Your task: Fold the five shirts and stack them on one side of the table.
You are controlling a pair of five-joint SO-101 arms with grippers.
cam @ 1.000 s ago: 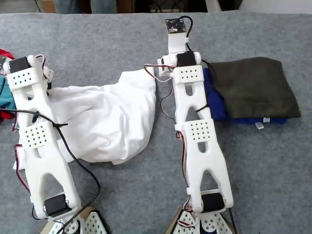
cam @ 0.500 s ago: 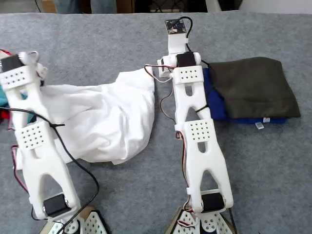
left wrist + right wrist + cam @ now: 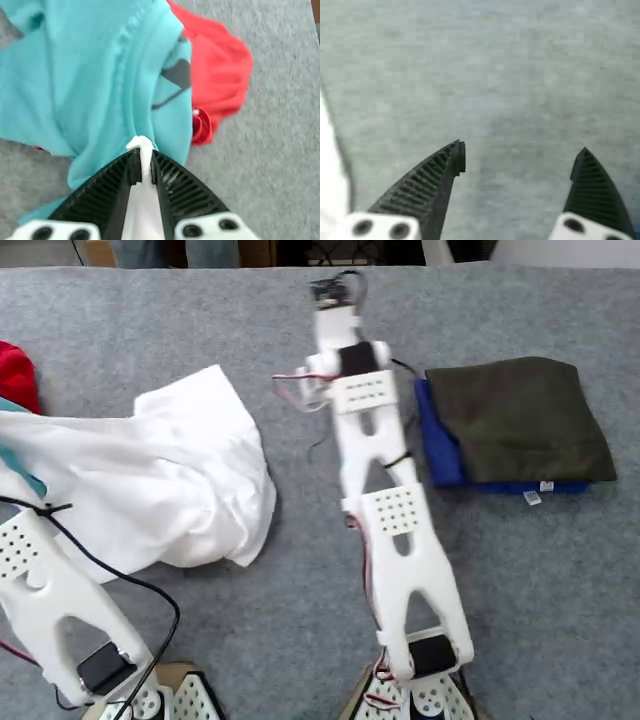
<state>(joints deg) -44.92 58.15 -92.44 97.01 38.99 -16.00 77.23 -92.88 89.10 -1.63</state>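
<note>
The table (image 3: 300, 590) is covered by a grey, felt-like cloth with a short matt nap. The white shirt (image 3: 170, 480), a thin, soft knit, is shown unfolded and heavily rumpled on the left half of the table. Its long axis runs roughly across the table from side to side, and one free corner is turned up toward the table's middle.

At the right side, a stack is formed by the olive shirt (image 3: 515, 415), folded to a flat rectangle and laid on the blue shirt (image 3: 440, 450), of which a narrow border is exposed. The teal shirt (image 3: 90, 75) and the red shirt (image 3: 220, 65) are seen bunched together at the left edge, the teal one lying partly over the red; a dark printed mark is carried by the teal fabric.

The left gripper (image 3: 143, 165) is closed tight on a pinched ridge of white cloth, apparently an edge of the white shirt, and is held above the teal shirt. The right gripper (image 3: 521, 150) is spread wide and grips nothing; bare grey cloth lies beneath it.

The coming move is judged to turn on this relation: the white shirt lies wholly to the left of the right gripper and apart from it, so its free corner must be reached sideways, whereas the shirt is already held at its far-left end.
</note>
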